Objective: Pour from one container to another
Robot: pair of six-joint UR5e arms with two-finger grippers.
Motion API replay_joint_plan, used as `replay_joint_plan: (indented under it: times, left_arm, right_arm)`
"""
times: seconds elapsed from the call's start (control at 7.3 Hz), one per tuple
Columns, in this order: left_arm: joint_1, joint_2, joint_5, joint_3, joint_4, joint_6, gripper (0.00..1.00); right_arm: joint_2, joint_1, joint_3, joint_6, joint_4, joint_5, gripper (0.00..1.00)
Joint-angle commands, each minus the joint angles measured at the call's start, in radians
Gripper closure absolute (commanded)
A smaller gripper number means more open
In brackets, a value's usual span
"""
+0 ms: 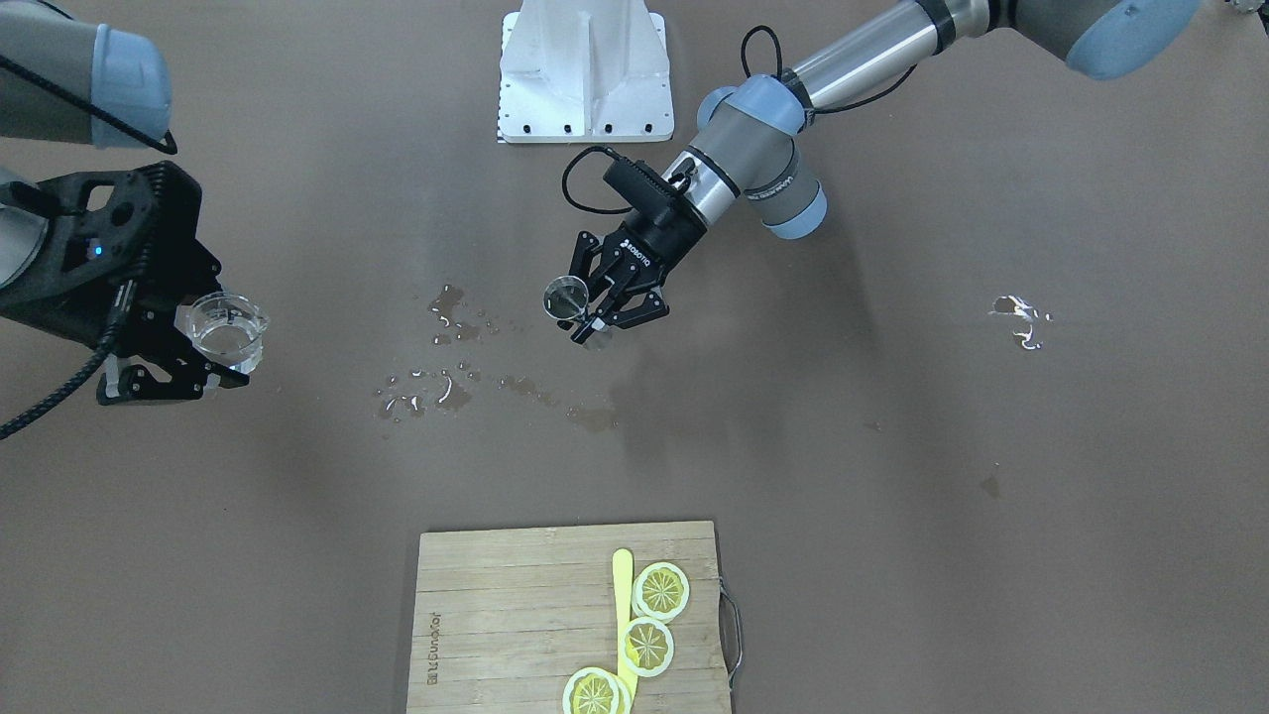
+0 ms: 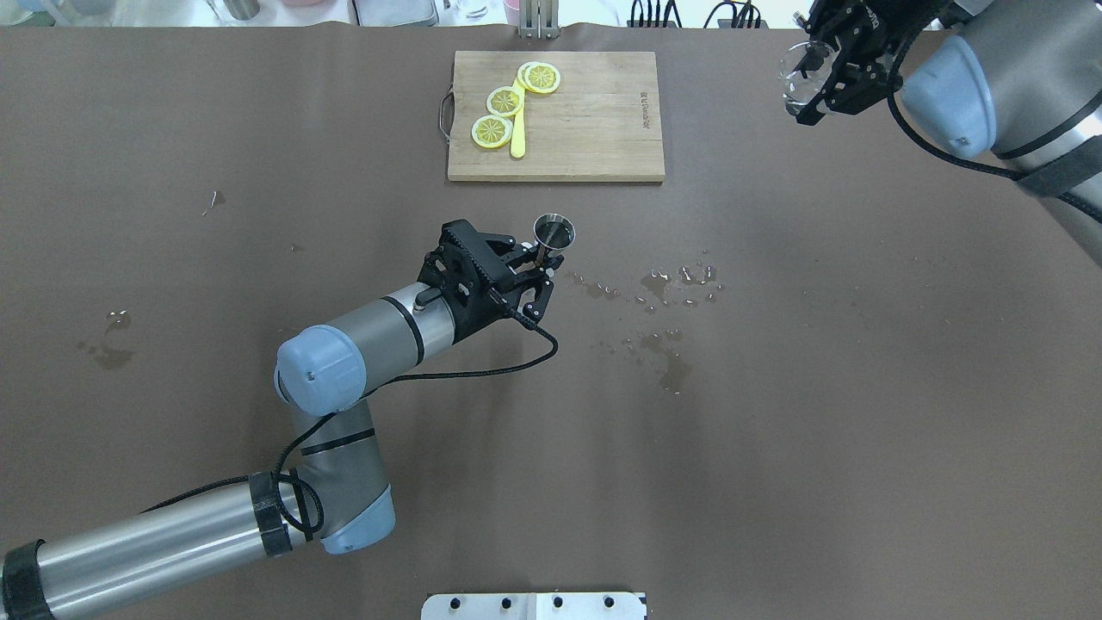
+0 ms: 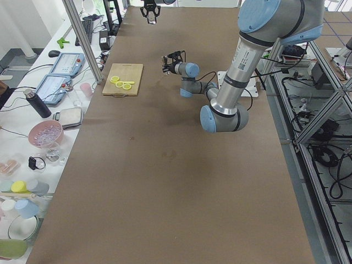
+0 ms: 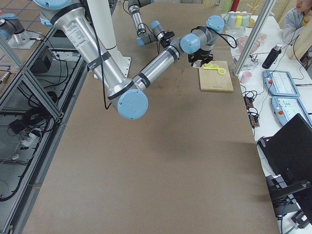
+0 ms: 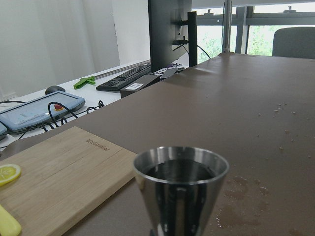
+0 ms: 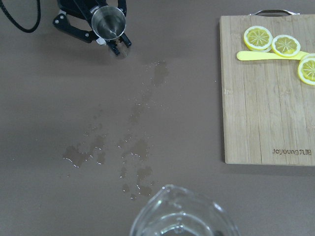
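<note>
A small clear glass hangs above the table, upright, with my right gripper shut on it. In the overhead view the glass and the right gripper are at the far right corner. Its rim fills the bottom of the right wrist view. My left gripper is shut on the narrow waist of the metal jigger, held upright near the table's middle. The jigger is dark inside. From the front, the jigger sits at the left gripper's tips.
A wooden cutting board with lemon slices and a yellow knife lies beyond the jigger. Spilled liquid wets the brown table between the arms, with smaller wet spots at left. The white robot base stands behind.
</note>
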State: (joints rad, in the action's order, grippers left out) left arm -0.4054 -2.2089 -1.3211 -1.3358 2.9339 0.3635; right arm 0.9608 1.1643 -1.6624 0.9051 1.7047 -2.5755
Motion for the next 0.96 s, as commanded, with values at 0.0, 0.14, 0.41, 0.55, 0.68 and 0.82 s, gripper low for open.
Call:
replay_joint_plan:
  times: [0.0, 0.14, 0.41, 0.55, 0.68, 0.82]
  left_arm:
    - [-0.018, 0.008, -0.004, 0.0, 0.008, 0.0, 1.0]
    - [-0.023, 0.009, -0.003, 0.0, 0.008, 0.0, 1.0]
    - [-0.029, 0.009, -0.001, -0.005, 0.008, 0.0, 1.0]
    - [-0.062, 0.014, -0.007, -0.009, 0.043, -0.008, 1.0]
    - [-0.096, 0.041, -0.012, -0.026, 0.072, -0.009, 1.0]
    - [-0.117, 0.078, -0.012, -0.064, 0.097, -0.011, 1.0]
  right_arm:
    - [0.03, 0.028, 0.131, -0.026, -0.193, -0.096, 1.0]
    - [0.032, 0.029, 0.163, -0.101, -0.279, -0.098, 1.0]
    - [0.036, 0.029, 0.234, -0.269, -0.47, -0.098, 1.0]
    - [0.039, 0.028, 0.266, -0.36, -0.569, -0.098, 1.0]
    - [0.039, 0.025, 0.303, -0.442, -0.668, -0.094, 1.0]
    - [0.039, 0.02, 0.334, -0.51, -0.759, -0.091, 1.0]
